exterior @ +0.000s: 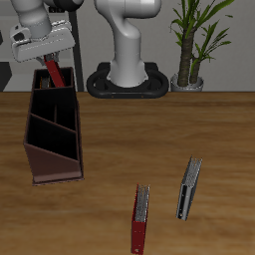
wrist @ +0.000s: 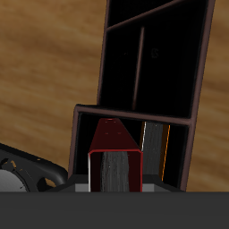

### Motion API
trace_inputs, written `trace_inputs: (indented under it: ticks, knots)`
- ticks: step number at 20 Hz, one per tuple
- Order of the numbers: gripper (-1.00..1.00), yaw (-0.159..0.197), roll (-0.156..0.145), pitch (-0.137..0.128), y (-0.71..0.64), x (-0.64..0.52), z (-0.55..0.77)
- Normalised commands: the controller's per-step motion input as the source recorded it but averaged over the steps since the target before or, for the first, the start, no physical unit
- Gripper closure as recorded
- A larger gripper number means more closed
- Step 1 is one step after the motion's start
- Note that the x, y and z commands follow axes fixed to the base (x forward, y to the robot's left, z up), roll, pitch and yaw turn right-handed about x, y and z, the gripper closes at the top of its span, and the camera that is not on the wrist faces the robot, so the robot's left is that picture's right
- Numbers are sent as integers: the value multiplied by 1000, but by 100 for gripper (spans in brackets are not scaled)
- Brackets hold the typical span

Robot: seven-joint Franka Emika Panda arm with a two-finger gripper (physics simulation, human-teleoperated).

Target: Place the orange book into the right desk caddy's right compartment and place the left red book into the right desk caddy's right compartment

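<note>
Hovering over the back end of the right desk caddy (exterior: 52,134), fingers (exterior: 48,64) clamped on the left red book (wrist: 114,159), held by its upper end so it hangs tilted, lower end already between the caddy walls. Seen in the wrist view straight below the fingers: red cover and grey page block aimed into the end compartment, with the orange book (wrist: 157,148) standing upright just beside, inside that same compartment, presumably parked against the wall to leave room. Judged from this, first half of the task done, second half at the insertion step. Grip at the book's end likely chosen so the fingers stay clear of the caddy rim while lowering. Risk: tilt catching the divider or nudging the orange book. Well away from the fingers, toward the front of the counter (exterior: 199,120): another red book (exterior: 139,218) and a dark grey book (exterior: 188,187), untouched.
</note>
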Motion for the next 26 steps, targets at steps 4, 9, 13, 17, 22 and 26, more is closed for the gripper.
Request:
trace_inputs:
  ticks: [4,9,13,17,22,26]
  knots:
    - [100,-35,-11,39,-23,8,-186]
    - [100,-44,2,55,-15,15,-200]
    - [100,-78,-34,116,-31,102,-368]
    - [-100,-3,-5,28,18,14,-107]
    - [-100,-48,-19,24,-21,4,-8]
    - [-100,18,8,-12,108,-24,90]
